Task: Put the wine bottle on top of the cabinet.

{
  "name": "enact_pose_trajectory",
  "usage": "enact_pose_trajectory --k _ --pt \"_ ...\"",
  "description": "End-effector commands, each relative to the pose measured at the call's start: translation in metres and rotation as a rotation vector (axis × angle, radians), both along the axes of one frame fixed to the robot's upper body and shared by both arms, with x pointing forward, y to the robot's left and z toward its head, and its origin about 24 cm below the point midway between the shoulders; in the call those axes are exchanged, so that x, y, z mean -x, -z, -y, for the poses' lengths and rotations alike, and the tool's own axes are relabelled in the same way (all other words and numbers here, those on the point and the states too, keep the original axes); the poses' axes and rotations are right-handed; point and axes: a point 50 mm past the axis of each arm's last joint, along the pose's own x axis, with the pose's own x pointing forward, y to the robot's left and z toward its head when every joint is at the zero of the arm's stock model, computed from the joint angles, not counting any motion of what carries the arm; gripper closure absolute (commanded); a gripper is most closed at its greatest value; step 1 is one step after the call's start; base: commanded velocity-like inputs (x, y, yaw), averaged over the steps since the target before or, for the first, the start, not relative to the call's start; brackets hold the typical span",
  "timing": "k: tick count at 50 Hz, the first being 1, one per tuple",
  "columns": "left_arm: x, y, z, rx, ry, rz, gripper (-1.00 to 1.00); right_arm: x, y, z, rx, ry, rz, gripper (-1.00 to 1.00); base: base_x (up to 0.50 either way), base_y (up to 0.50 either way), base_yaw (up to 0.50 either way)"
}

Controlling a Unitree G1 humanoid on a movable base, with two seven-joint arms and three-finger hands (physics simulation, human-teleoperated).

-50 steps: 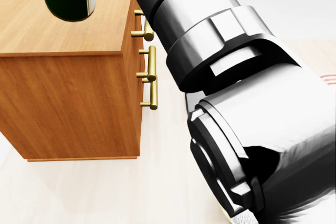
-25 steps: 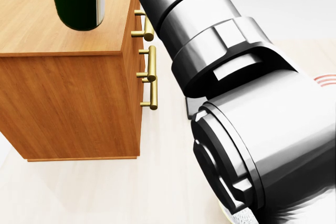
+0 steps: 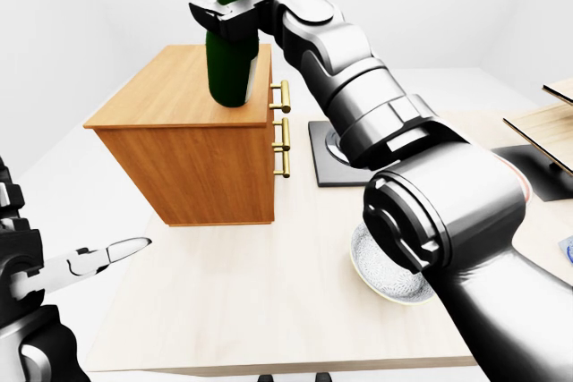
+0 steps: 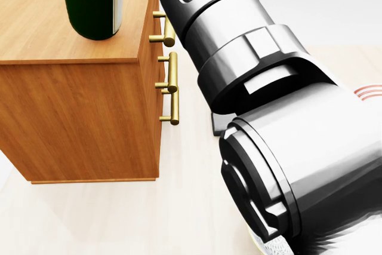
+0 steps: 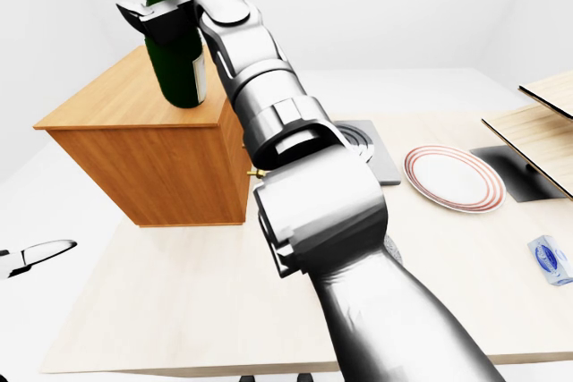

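Right hand (image 3: 235, 13) grips wine bottle (image 3: 229, 60) over cabinet (image 3: 179, 123).

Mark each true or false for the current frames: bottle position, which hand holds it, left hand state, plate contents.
1. The wine bottle stands upright over the top of the cabinet. True.
2. The left hand holds the bottle. False: the right hand has its fingers closed round the bottle's upper part; the left hand is low at the left of the left-eye view, away from it.
3. The left hand's fingers are closed round a thing. False: they are spread and empty.
4. The red-rimmed plate has nothing on it. True.
5. The cabinet's brass handles face the left of the head view. False: they sit on its right-hand side.
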Motion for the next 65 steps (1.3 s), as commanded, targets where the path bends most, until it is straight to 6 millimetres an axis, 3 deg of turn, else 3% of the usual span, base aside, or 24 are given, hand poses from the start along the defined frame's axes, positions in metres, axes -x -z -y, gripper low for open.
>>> enact_pose_trajectory --k 1,9,56,58,59,60,61,62,65 --pt "0.0 0.001 -0.001 0.001 -0.002 -0.005 -1.0 0.0 -0.007 0.005 -0.022 0.049 0.017 0.97 0.0 0.0 0.0" --pt "-0.002 0.004 -0.001 0.007 0.0 -0.021 -1.0 0.001 -0.013 0.006 -0.013 0.053 0.037 0.97 0.0 0.0 0.0" --pt "-0.003 0.006 -0.001 0.01 -0.002 -0.034 -1.0 -0.002 0.002 0.002 0.057 0.042 0.025 0.95 0.0 0.0 0.0" --pt "-0.003 0.007 -0.001 0.01 -0.001 -0.036 -1.0 -0.002 0.001 0.003 0.057 0.05 0.029 0.85 0.0 0.0 0.0" --pt "-0.003 0.007 -0.001 0.011 -0.001 -0.039 -1.0 -0.002 0.001 0.004 0.057 0.062 0.032 0.61 0.0 0.0 0.0" --pt "-0.003 0.007 -0.001 0.011 -0.001 -0.039 -1.0 -0.002 0.001 0.004 0.059 0.064 0.032 0.02 0.0 0.0 0.0" --pt "-0.003 0.007 -0.001 0.012 -0.001 -0.038 -1.0 -0.002 0.001 0.004 0.062 0.065 0.033 -0.82 0.0 0.0 0.0" --pt "-0.003 0.007 -0.001 0.01 -0.001 -0.036 -1.0 -0.002 0.001 0.004 0.062 0.067 0.034 -1.0 0.0 0.0 0.0" --pt "-0.003 0.007 -0.001 0.01 -0.001 -0.035 -1.0 -0.002 0.0 0.004 0.058 0.073 0.034 -1.0 0.0 0.0 0.0"
